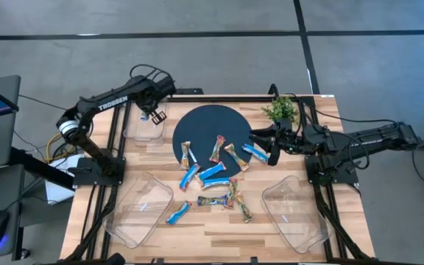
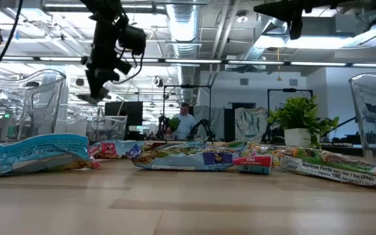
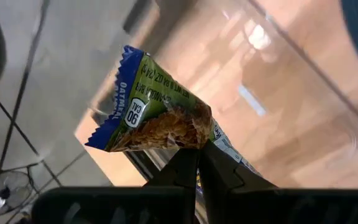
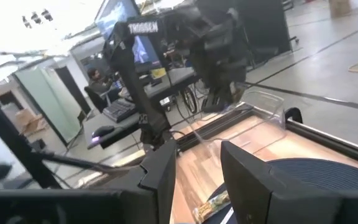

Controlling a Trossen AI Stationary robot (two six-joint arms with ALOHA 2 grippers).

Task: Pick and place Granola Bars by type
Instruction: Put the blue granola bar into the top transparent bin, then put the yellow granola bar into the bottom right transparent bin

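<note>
— Two arms are in our sight from above. What do we make of the left gripper?

— We see it over the clear tray at the far left of the table, with its fingers pinched tight on one granola bar. In the left wrist view that bar has a green wrapper with a blue crimped end, and it sticks out past the fingertips above the tray's clear wall.

— And the right gripper?

— We find it at the right edge of the dark round mat, close to a blue bar. Its fingers stand partly apart, and we see nothing between them.

— Where do we find the other granola bars?

— We count most of them scattered from the near half of the mat onto the wood in front of it, blue ones mixed with multicoloured ones. One blue bar lies on the wood to the right of the near left tray. A near right tray sits on the other side, and a small potted plant stands at the far right of the table.
</note>
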